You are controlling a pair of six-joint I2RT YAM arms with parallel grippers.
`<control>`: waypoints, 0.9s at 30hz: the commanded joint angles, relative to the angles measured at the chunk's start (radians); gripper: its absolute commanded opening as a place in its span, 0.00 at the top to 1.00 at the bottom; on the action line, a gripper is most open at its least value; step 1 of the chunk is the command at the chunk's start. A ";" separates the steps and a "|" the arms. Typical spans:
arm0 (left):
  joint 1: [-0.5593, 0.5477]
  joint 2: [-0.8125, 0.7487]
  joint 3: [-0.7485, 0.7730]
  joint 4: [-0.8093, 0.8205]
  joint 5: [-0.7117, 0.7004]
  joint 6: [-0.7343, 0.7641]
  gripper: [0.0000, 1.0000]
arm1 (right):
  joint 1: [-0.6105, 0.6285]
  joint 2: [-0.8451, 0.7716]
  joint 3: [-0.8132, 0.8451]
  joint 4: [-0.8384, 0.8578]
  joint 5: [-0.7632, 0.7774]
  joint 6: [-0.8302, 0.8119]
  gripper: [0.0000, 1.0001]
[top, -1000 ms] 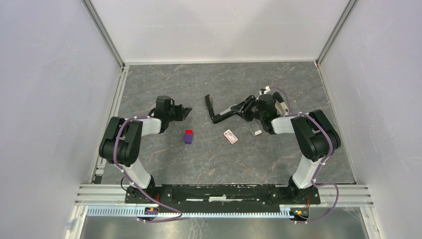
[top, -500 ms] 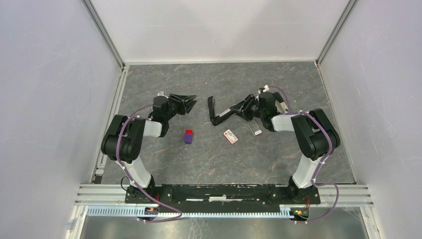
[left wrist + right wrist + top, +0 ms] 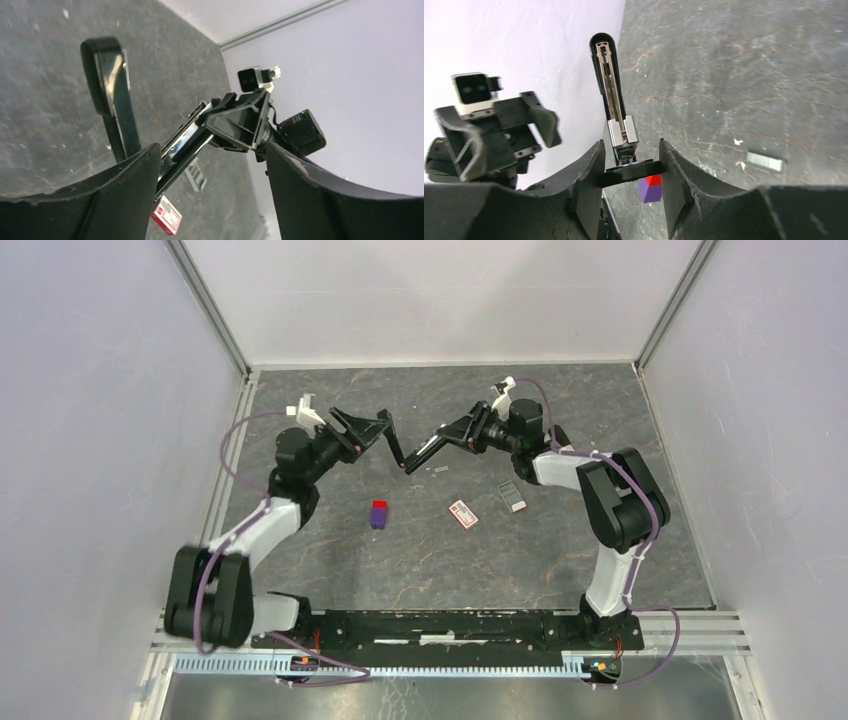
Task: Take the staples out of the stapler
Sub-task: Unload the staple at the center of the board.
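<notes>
One stapler (image 3: 425, 447), one staple strip (image 3: 440, 470).

You have a dark grey, marble-veined table (image 3: 560, 560). Four small things lie flat on it. Left of centre sits a red-and-purple block (image 3: 379, 514). To its right lies a red-and-white little box (image 3: 462, 514), with a grey ridged piece (image 3: 512, 497) near it, farther right. The staples (image 3: 440, 470), a small silvery strip, lie farther back, apart from the rest.
</notes>
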 commanded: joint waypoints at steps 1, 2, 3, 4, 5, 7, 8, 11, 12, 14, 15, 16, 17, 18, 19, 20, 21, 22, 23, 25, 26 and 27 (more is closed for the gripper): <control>0.018 -0.231 0.005 -0.272 -0.100 0.337 0.10 | 0.013 0.049 0.032 0.346 -0.106 0.097 1.00; 0.024 -0.274 -0.011 -0.292 -0.111 0.354 0.02 | 0.013 0.054 0.031 0.404 -0.115 0.123 1.00; 0.031 -0.307 -0.025 -0.307 -0.120 0.369 0.00 | 0.013 0.058 0.026 0.466 -0.123 0.149 1.00; 0.038 -0.340 -0.046 -0.315 -0.119 0.382 0.00 | 0.014 0.059 0.022 0.511 -0.130 0.181 1.00; 0.045 -0.364 -0.061 -0.326 -0.122 0.385 0.00 | 0.014 0.058 0.022 0.549 -0.138 0.198 1.00; 0.060 -0.410 -0.100 -0.323 -0.130 0.364 0.00 | 0.016 0.044 0.019 0.582 -0.149 0.215 1.00; 0.066 -0.422 -0.128 -0.278 -0.095 0.354 0.00 | 0.017 0.035 0.016 0.587 -0.151 0.216 1.00; 0.083 -0.405 -0.167 -0.113 0.022 0.282 0.00 | 0.023 0.001 -0.011 0.632 -0.158 0.241 1.00; 0.085 -0.391 -0.169 -0.067 0.046 0.258 0.00 | 0.026 -0.011 -0.019 0.641 -0.162 0.247 1.00; 0.087 -0.355 -0.172 0.028 0.065 0.196 0.00 | 0.030 -0.034 -0.039 0.650 -0.169 0.253 1.00; 0.087 -0.343 -0.176 0.075 0.071 0.164 0.00 | 0.032 -0.045 -0.045 0.655 -0.171 0.257 1.00; 0.086 -0.328 -0.178 0.120 0.074 0.130 0.00 | 0.034 -0.055 -0.051 0.660 -0.172 0.261 1.00; 0.087 -0.314 -0.177 0.148 0.079 0.108 0.00 | 0.035 -0.065 -0.054 0.664 -0.175 0.263 1.00; 0.087 -0.296 -0.174 0.184 0.091 0.082 0.00 | 0.037 -0.073 -0.056 0.667 -0.178 0.265 1.00; 0.086 -0.276 -0.172 0.233 0.103 0.056 0.00 | 0.038 -0.082 -0.058 0.670 -0.180 0.267 1.00; 0.087 -0.257 -0.172 0.274 0.116 0.024 0.02 | 0.041 -0.088 -0.058 0.672 -0.182 0.267 1.00; 0.087 -0.235 -0.171 0.334 0.129 -0.009 0.04 | 0.044 -0.094 -0.059 0.672 -0.184 0.270 1.00; 0.086 -0.210 -0.170 0.390 0.138 -0.038 0.08 | 0.048 -0.099 -0.061 0.677 -0.185 0.270 1.00; 0.086 -0.190 -0.166 0.430 0.152 -0.074 0.14 | 0.051 -0.101 -0.061 0.679 -0.187 0.272 1.00; 0.087 -0.145 -0.156 0.499 0.181 -0.130 0.23 | 0.057 -0.107 -0.063 0.681 -0.187 0.272 1.00; 0.087 -0.124 -0.157 0.545 0.190 -0.154 0.29 | 0.059 -0.111 -0.064 0.681 -0.186 0.271 1.00; 0.087 -0.107 -0.161 0.598 0.196 -0.189 0.43 | 0.060 -0.114 -0.064 0.674 -0.185 0.269 1.00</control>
